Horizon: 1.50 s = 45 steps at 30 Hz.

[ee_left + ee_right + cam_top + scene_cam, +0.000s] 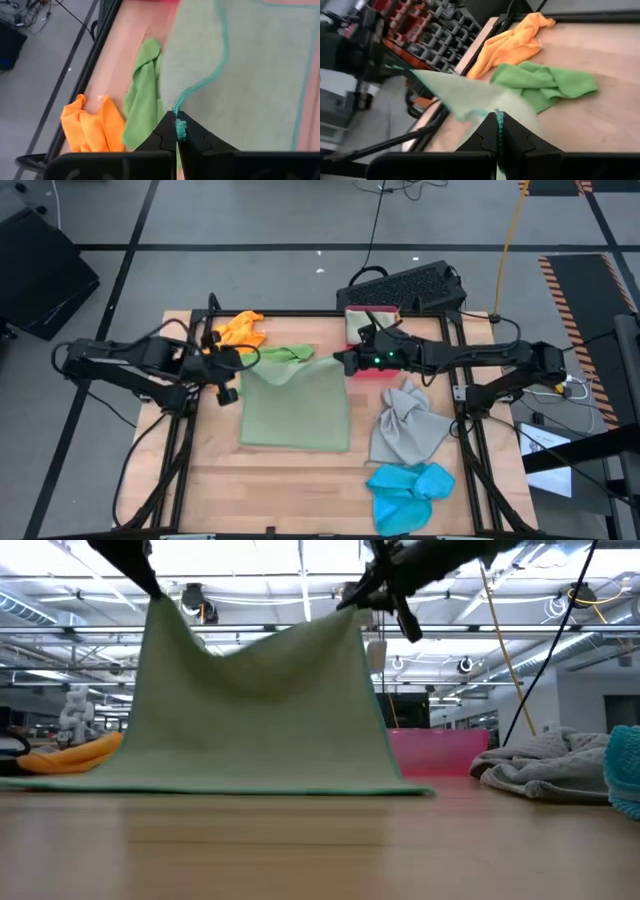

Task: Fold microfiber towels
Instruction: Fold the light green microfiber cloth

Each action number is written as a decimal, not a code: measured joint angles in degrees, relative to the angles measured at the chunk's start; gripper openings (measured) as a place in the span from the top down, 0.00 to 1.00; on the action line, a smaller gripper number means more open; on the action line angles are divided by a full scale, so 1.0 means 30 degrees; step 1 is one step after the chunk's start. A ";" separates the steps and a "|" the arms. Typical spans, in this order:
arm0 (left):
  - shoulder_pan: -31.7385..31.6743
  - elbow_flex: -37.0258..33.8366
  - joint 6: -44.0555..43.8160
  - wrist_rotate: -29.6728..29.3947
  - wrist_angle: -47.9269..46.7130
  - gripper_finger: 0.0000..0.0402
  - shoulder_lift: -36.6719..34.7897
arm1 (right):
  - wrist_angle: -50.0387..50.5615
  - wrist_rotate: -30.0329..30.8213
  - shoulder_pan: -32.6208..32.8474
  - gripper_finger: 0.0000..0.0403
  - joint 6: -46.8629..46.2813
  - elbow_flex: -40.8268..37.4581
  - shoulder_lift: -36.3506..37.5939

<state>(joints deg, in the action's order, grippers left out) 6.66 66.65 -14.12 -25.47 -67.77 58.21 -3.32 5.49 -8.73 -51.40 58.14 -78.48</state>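
Pinching opposite far corners of the pale sage green square microfiber towel, the left gripper and the right gripper are both clamped tight on its teal-stitched hem, holding that edge up while its near edge lies on the wooden table. Behind it sit a crumpled bright green cloth and an orange cloth; a rumpled grey cloth, a bright blue cloth and the pink-red plastic tray lie toward the right arm's side
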 joint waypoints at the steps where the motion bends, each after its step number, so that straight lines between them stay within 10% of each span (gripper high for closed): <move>1: -0.0022 -0.0282 -0.0077 0.0000 0.0391 0.99 -0.0037 | -0.0355 -0.0292 -0.0113 1.00 -0.0239 -0.0329 -0.0013; 27: 0.1333 -0.5823 -0.0821 0.4950 0.4057 0.99 -0.0048 | -0.1073 -0.2918 0.0452 1.00 0.0375 -0.5605 0.0111; 45: 0.0667 -0.6163 -0.0134 0.2672 0.4690 0.99 -0.0049 | -0.6330 -0.2930 0.0475 1.00 -0.0787 -0.6474 -0.1427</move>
<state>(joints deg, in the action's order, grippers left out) 8.66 48.16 -14.52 -17.46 -53.70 58.06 -22.31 -3.30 -7.31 -53.76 38.72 -82.76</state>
